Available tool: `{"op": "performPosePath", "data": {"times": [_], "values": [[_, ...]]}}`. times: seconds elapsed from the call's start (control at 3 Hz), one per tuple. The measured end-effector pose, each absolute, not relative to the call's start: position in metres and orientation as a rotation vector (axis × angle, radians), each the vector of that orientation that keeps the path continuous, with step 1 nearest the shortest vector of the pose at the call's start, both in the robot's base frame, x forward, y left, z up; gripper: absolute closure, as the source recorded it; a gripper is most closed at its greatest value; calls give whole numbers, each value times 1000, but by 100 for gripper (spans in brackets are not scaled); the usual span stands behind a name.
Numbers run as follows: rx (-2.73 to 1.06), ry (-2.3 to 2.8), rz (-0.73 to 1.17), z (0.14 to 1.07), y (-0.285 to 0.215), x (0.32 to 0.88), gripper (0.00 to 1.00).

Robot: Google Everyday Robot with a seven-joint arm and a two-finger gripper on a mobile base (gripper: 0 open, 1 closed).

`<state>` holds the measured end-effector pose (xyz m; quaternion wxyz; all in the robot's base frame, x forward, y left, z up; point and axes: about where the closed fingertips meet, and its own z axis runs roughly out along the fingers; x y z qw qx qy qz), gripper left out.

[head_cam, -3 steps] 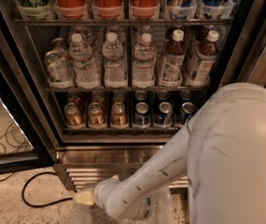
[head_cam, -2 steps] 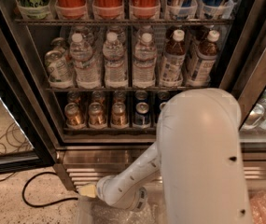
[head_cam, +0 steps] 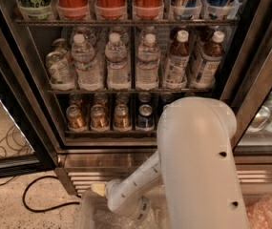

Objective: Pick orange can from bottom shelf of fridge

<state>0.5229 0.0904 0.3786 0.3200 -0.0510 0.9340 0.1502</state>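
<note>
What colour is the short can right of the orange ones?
Blue short metal can, camera view; gripper, at white arm's end, can't be made out.

I am seeing the arm (head_cam: 197, 161) blocking the bottom shelf's (head_cam: 108, 132) right end; the orange cans' (head_cam: 98, 117) front is lying open; gripper can't be made out.

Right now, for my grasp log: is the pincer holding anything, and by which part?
Cannot tell: the pincer can't be made out, somewhere below the folded arm.
</note>
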Motion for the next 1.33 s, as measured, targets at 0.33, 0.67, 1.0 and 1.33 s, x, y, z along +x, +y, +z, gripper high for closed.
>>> {"op": "performPosePath", "data": {"times": [0.33, 0.67, 1.0, 1.33], "values": [[-180, 2348, 341, 445, 97, 519, 0], [-168, 2306, 340, 470, 97, 530, 0], [-168, 2306, 340, 470, 97, 530, 0], [-162, 2270, 349, 474, 100, 525, 0]]}}
